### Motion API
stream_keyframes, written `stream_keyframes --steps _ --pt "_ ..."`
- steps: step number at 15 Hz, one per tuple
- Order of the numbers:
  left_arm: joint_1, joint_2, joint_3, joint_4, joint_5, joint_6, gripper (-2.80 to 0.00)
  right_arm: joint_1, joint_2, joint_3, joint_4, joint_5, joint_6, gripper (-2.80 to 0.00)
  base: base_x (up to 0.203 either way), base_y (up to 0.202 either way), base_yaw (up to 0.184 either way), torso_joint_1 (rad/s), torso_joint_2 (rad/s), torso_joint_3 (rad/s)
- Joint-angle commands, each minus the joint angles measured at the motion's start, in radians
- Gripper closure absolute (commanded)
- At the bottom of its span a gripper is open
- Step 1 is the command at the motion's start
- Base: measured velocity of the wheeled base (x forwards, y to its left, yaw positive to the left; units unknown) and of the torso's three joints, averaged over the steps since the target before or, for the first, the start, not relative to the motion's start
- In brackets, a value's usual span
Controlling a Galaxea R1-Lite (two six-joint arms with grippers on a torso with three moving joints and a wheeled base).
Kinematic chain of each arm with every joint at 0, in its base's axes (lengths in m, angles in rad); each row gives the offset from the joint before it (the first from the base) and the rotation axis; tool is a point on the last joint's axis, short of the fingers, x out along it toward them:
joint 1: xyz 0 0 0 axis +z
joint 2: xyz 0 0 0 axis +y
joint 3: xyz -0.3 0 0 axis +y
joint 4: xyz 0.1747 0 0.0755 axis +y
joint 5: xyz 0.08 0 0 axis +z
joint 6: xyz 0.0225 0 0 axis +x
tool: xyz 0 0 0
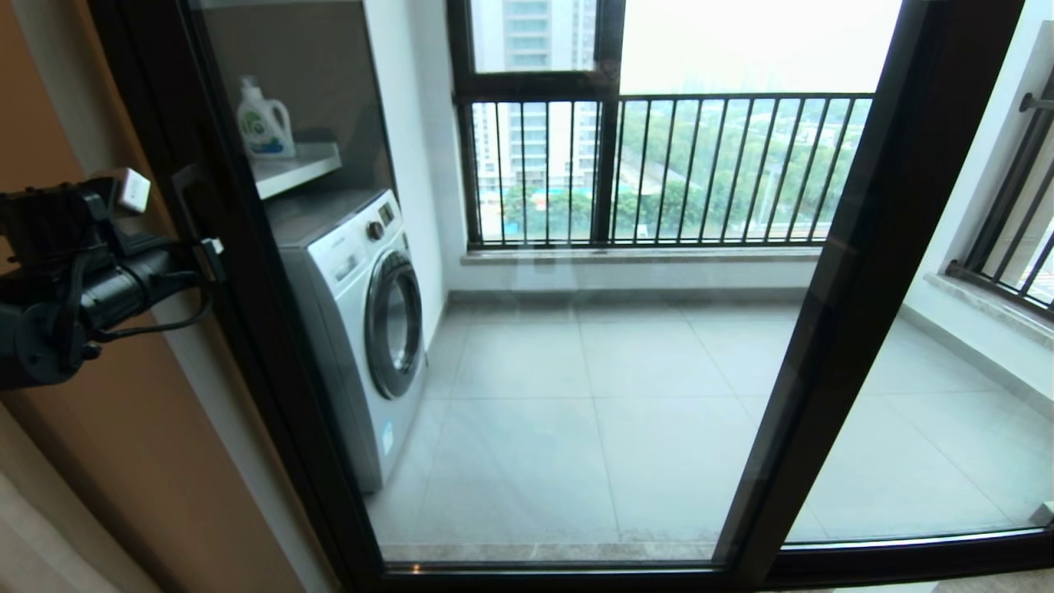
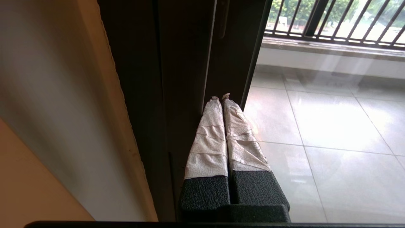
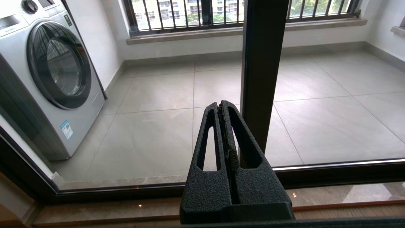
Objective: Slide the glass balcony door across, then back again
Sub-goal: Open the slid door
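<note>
The glass balcony door (image 1: 527,329) stands across the opening, its handle-side upright hard against the door jamb (image 1: 132,346) at the left edge of the doorway, its other upright overlapping the fixed glass panel (image 1: 930,395) at the right. The left gripper (image 2: 221,96) has its jaws pressed together, holding nothing, the taped tips resting at the upright just below the short bar handle (image 2: 223,19). The right gripper (image 3: 221,104) hangs low before the middle upright (image 3: 262,63), jaws likewise closed on nothing and touching no frame.

Judging by the closed door, the step in hand is the first slide. To do it well, the left jaws should catch the handle or the edge of the upright squarely, then push steadily along the track towards the right edge of the doorway, keeping the force level with the rail so the frame does not bind. Closed tips can slip off smooth metal, so a firm seat behind the handle matters before any push.

Counted: one sliding door, one handle, one fixed panel, two grippers, one washing machine (image 1: 362,321), one detergent bottle (image 1: 265,119) on one shelf (image 1: 292,169)
</note>
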Motion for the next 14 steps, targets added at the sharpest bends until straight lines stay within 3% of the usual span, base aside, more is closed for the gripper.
stream_keyframes --steps 1,7,11,14 --pt "-0.020 -0.044 0.007 -0.006 -0.005 -0.003 0.00 0.000 0.001 0.012 -0.001 0.000 0.000 0.00 0.000 0.000 0.000 0.000 0.00 0.000" --pt "-0.093 -0.110 0.023 -0.004 -0.003 -0.008 0.00 0.000 0.001 0.012 -0.001 0.000 0.000 0.00 0.000 0.000 0.000 0.000 0.00 0.000" --pt "-0.075 -0.162 0.073 -0.005 -0.005 -0.009 0.00 0.000 0.001 0.012 -0.001 0.000 0.000 0.00 0.000 0.000 0.000 0.000 0.00 0.000" --pt "-0.008 -0.170 0.071 -0.006 -0.008 -0.009 0.00 0.000 0.001 0.012 -0.001 0.000 0.000 0.00 0.000 0.000 0.000 0.000 0.00 0.000"
